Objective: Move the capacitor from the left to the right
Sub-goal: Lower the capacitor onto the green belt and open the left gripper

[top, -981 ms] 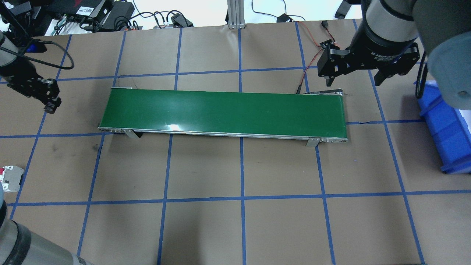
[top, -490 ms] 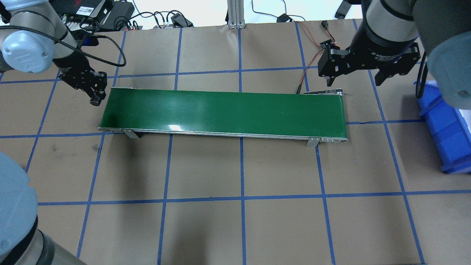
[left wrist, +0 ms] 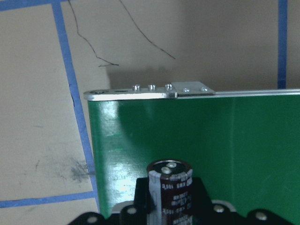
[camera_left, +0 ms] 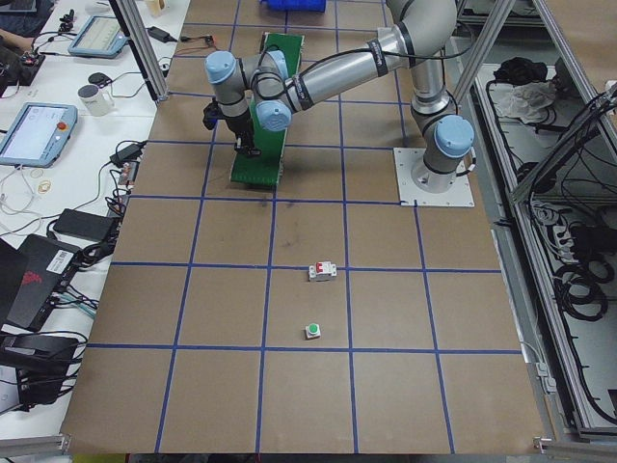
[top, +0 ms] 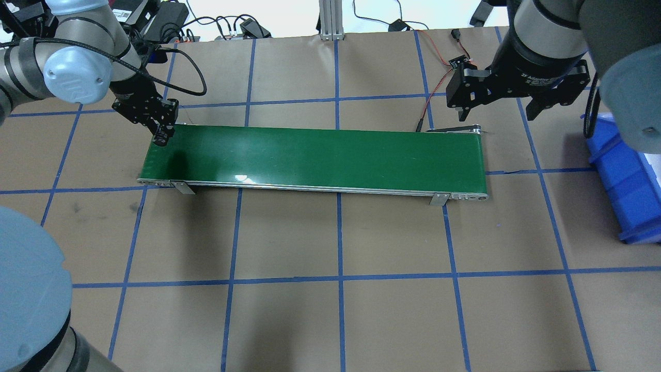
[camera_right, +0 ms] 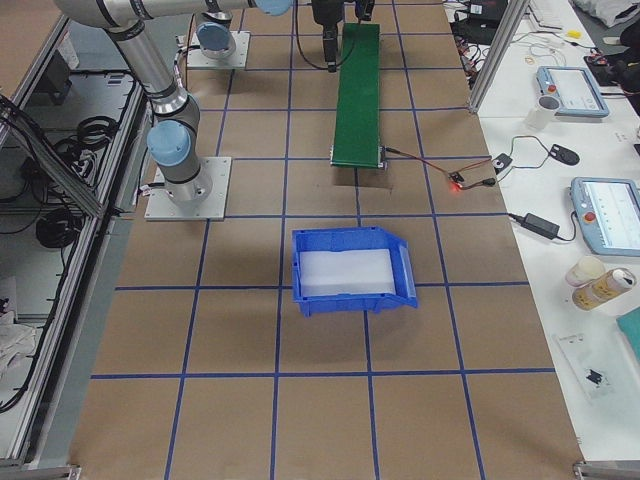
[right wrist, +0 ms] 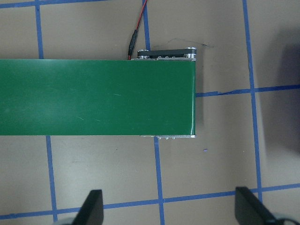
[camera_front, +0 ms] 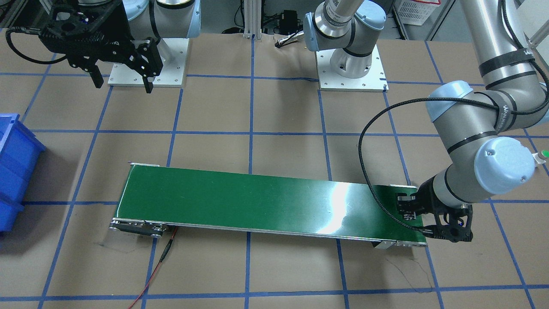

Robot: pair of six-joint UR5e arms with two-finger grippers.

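The green conveyor belt point(top: 320, 155) stretches across the table. Near its right end my right gripper point(top: 497, 108) hangs, jaws wide apart and holding nothing. Over the belt's left end my left gripper point(top: 161, 137) hovers, jaws clamped on the capacitor point(left wrist: 169, 185), which sits between them.

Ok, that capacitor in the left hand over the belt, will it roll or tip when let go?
Probably stiff: the capacitor looks like a hard cylinder. Its round side suggests it may roll if laid on the smooth green belt. Stood on end, it seems stubby enough to stay upright.
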